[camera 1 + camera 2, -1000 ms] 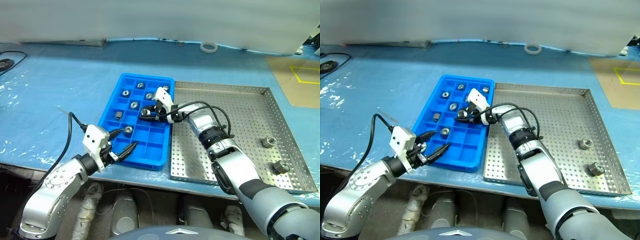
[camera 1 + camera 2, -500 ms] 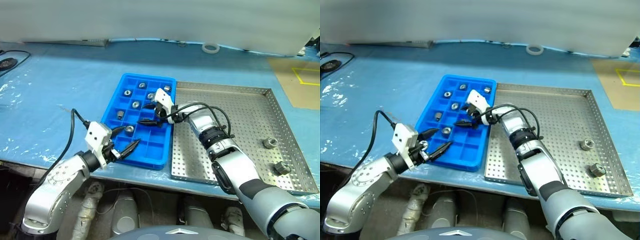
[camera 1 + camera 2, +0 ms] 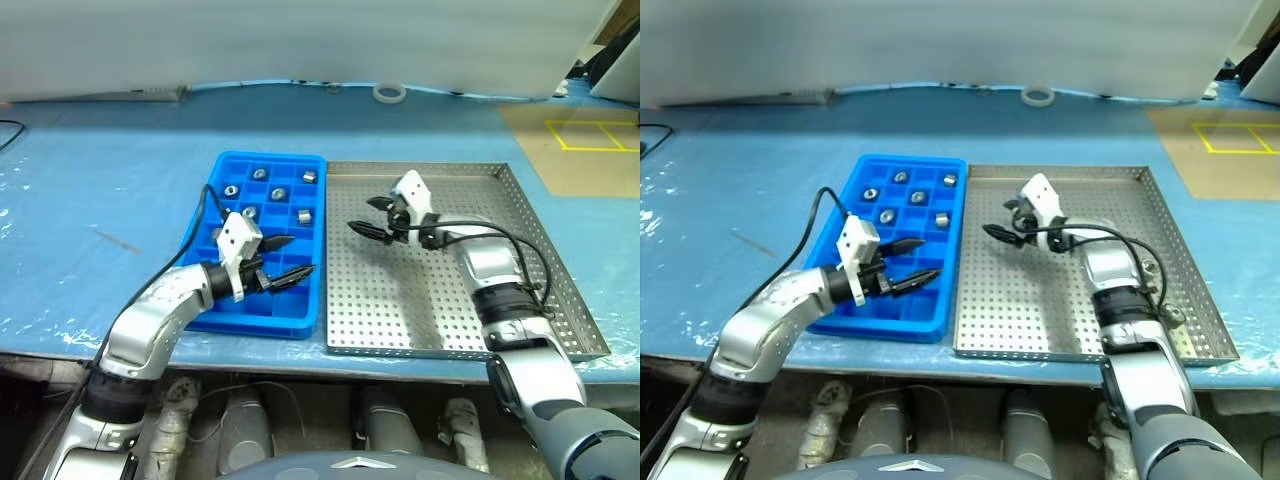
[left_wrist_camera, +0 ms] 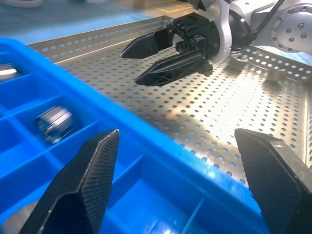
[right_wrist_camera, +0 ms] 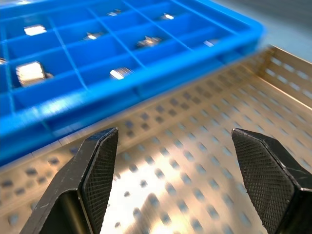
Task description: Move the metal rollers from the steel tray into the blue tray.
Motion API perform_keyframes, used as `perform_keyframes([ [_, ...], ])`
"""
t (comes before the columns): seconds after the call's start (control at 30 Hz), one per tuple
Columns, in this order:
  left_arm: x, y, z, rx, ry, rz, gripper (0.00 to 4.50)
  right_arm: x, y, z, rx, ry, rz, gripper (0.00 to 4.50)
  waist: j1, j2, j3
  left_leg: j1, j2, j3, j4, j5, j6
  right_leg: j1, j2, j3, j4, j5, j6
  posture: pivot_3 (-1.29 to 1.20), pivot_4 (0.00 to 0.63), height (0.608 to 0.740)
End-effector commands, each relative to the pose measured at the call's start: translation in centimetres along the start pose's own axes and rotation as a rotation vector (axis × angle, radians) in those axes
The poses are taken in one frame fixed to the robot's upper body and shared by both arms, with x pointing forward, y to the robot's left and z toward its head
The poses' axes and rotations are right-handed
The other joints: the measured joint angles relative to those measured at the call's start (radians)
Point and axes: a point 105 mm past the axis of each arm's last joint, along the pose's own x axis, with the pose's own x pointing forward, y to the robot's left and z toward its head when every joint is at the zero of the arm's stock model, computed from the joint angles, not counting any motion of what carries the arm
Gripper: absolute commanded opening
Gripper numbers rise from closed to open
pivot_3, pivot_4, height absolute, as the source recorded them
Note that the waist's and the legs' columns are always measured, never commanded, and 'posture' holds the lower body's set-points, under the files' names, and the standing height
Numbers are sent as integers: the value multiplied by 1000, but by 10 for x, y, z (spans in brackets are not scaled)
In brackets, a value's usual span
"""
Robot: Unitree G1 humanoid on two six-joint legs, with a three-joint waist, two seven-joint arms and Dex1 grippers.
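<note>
The blue tray [image 3: 212, 262] lies left of the steel tray [image 3: 455, 300], their long sides touching. Several metal rollers [image 3: 279, 193] sit in the blue tray's far compartments, one of them close in the left wrist view [image 4: 54, 124]. Two more rollers [image 4: 274, 73] lie on the steel tray beyond my right arm. My left gripper [image 3: 300, 255] hovers open and empty over the blue tray's near right compartments. My right gripper [image 3: 361, 214] is open and empty above the steel tray's perforated floor, pointing toward the blue tray.
A white tape ring [image 3: 389, 93] lies at the table's far edge. The table is covered in blue sheeting [image 3: 110, 190]. A brown table patch with yellow lines [image 3: 580, 150] shows at the far right. A black cable [image 3: 205, 215] loops over the blue tray from my left wrist.
My right gripper opened over the blue tray, left its roller there, and swung right over the steel tray. My left gripper moved forward and right over the blue tray. The camera also shifted.
</note>
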Motion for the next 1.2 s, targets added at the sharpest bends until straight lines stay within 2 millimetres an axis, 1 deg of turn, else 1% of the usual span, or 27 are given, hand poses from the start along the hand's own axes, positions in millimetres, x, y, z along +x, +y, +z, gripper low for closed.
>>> perform_keyframes([
  [0.03, 12, -2, 7, 37, -18, -84, 4001, -23, -11, 14, -14, -46, -98, 3892, -15, 0, 0, 0, 1, 0, 0, 0, 0, 0, 2, 2, 0, 0, 0, -308, 150, 740],
  [0.13, 22, -4, 7, 41, -17, -144, 4001, -42, -20, 7, 0, -29, -198, 3892, -33, 0, 0, 3, 3, 2, 0, 0, 0, 0, 5, 4, 0, 0, 0, -373, 150, 740],
  [0.2, 27, -4, 7, 45, -17, -176, 4001, -51, -19, 7, 9, -32, -225, 3892, -52, 0, 0, 5, 2, 3, 0, 0, 0, 0, 5, 6, 0, 0, 0, -373, 150, 740],
  [0.23, 30, -4, 8, 47, -18, -192, 4001, -55, -18, 6, 12, -31, -238, 3892, -56, 0, 0, 5, 2, 4, 0, 0, -1, 0, 6, 7, 0, 0, 0, -418, 150, 740],
  [0.3, 35, -4, 8, 52, -17, -214, 4001, -62, -18, 4, 18, -23, -260, 3892, -72, 0, 0, 6, 3, 4, 0, 0, -1, 0, 7, 8, 0, -3, 6, -450, 150, 740],
  [0.47, 42, -5, 8, 60, -17, -259, 4001, -77, -17, -1, 33, -14, -315, 3892, -103, -1, 0, 6, 3, 4, 1, -1, -1, 0, 8, 10, -1, -4, 7, -492, 150, 740],
  [0.67, 47, -6, 8, 65, -15, -286, 4001, -82, -16, -1, 42, -10, -338, 3892, -129, -1, 0, 6, 2, 5, 1, -1, 0, 0, 8, 11, -1, -4, 7, -514, 150, 740],
  [0.83, 49, -6, 8, 68, -16, -291, 4001, -85, -16, -3, 45, -4, -349, 3892, -139, -1, 0, 5, 2, 5, 1, -1, 0, 0, 8, 11, -3, -4, 7, -523, 150, 740],
  [1.03, 50, -7, 7, 70, -17, -295, 4001, -84, -16, -1, 45, -8, -352, 3892, -159, -1, 1, 4, 2, 5, 1, -2, 1, 0, 8, 10, -4, -4, 7, -518, 150, 740],
  [1.2, 49, -8, 7, 70, -15, -295, 4001, -80, -14, 0, 45, -13, -339, 3892, -161, -1, 1, 3, 2, 5, 1, -2, 1, 0, 8, 10, -4, -4, 7, -513, 150, 740],
])
